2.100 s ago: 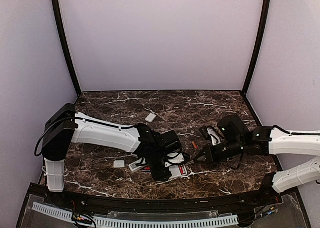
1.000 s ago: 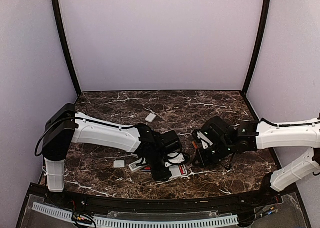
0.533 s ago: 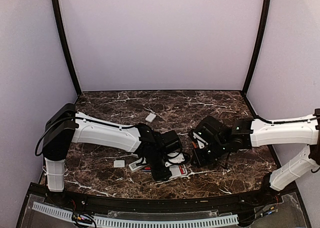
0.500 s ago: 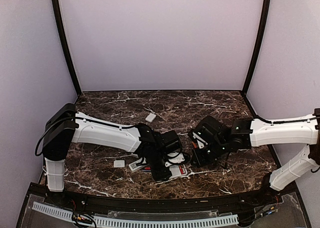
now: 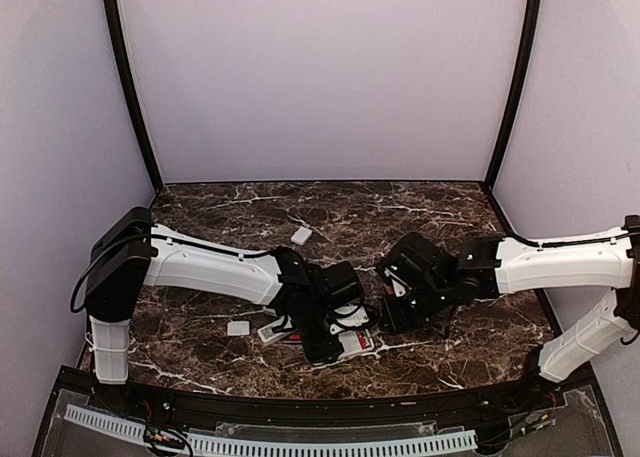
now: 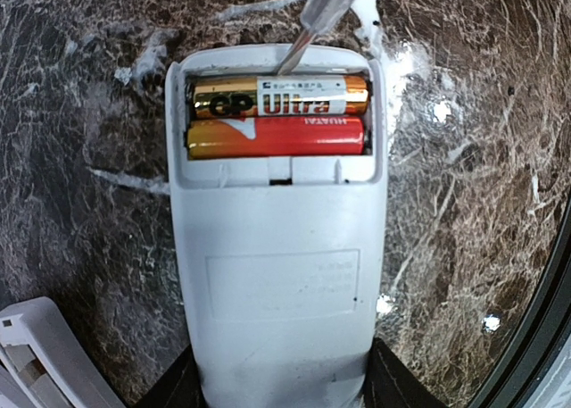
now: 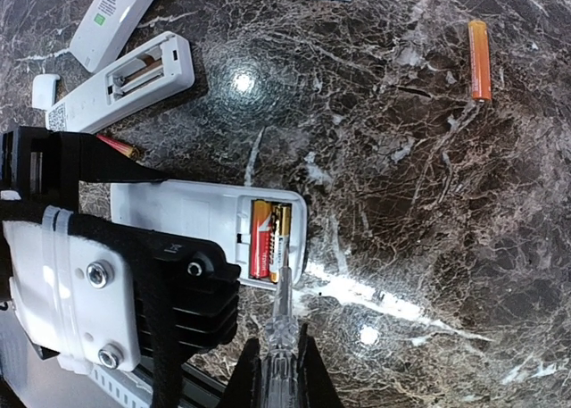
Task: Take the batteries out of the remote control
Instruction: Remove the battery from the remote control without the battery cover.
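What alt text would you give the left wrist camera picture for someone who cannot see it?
A white remote lies back-up on a dark marble table, its open compartment showing two batteries side by side, one gold, one red. A thin metal tool points at the compartment's far edge, and the left hand grips the remote's near end.

You're looking at a table [image 6: 464, 203] that is showing dark brown marble with white veining. The remote control [image 6: 277, 274] is showing pale grey-white plastic. The upper battery [image 6: 277, 95] is gleaming gold with a white label band, and the lower battery [image 6: 268, 138] is running from gold to red. A loose battery [image 7: 480, 60] is glowing orange. The screwdriver [image 6: 332, 2] is shining silver. The left arm [image 5: 200, 267] and right arm [image 5: 560, 265] are showing white shells with black joints.
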Robot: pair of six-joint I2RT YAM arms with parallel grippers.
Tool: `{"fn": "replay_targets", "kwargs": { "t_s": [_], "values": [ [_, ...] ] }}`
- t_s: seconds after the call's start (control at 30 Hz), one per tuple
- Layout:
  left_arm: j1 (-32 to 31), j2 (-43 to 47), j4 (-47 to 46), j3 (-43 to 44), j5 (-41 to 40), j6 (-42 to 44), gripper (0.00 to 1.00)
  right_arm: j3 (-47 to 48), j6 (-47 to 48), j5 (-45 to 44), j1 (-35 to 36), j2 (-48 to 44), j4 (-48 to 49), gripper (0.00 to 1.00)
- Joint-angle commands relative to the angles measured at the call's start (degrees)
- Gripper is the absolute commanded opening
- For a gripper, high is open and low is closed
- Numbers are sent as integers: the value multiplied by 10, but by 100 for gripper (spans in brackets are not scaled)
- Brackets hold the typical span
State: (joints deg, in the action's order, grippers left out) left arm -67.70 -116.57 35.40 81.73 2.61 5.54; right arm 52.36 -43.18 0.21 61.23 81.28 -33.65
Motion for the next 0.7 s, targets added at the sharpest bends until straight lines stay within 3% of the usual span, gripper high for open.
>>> {"fn": "replay_targets", "kwargs": {
  "t_s": [0.0,0.33,0.67],
  "values": [
    [-4,-37,3,-6,-13,22,16,-57,-30,69,7,19,131,0],
    [-3,-37,2,-7,-13,22,16,-170,-81,190,-53,-80,295,0],
    [-3,-38,2,-6,-16,20,16,-184,-80,199,-83,-156,258,0]
  ]
}}
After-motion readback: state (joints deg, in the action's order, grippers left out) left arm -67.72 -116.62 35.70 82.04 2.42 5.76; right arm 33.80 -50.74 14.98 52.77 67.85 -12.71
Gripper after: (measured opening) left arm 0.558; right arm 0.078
